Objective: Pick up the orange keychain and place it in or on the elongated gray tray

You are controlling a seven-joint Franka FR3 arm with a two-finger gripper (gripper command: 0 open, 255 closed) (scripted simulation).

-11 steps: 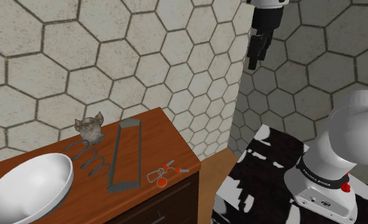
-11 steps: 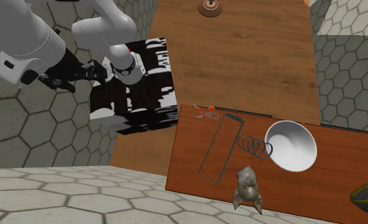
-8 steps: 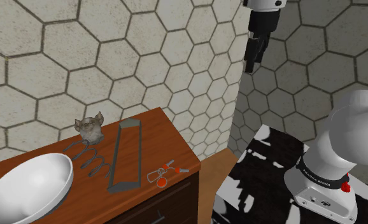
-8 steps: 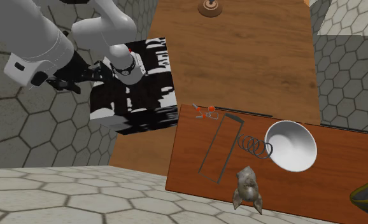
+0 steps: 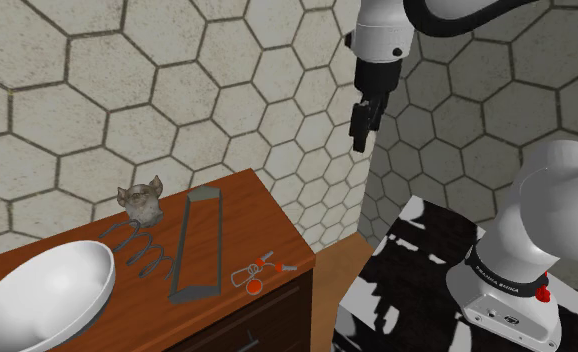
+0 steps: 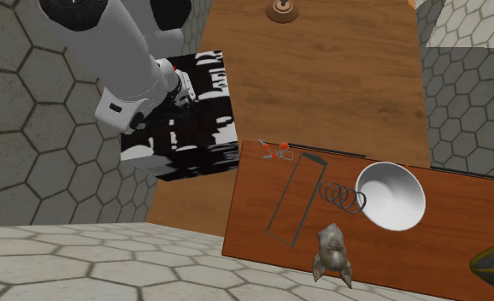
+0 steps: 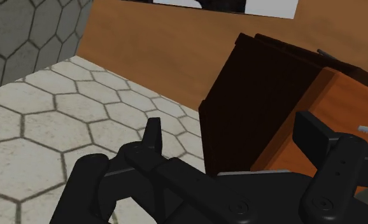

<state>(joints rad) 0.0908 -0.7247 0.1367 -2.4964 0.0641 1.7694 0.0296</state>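
the approach step is in hand: the jaws, high above, are held apart and empty, well away from the small orange keychain (image 5: pixel 257 272), which is laid at a corner of the brown wooden worktop (image 5: pixel 252 210), just beside the elongated gray tray (image 5: pixel 199 245). a descent over the keychain is called for next. counted: one keychain, one tray, one white bowl (image 5: pixel 37 295), one wire coil (image 5: pixel 142 250), one gray figurine (image 5: pixel 140 200).
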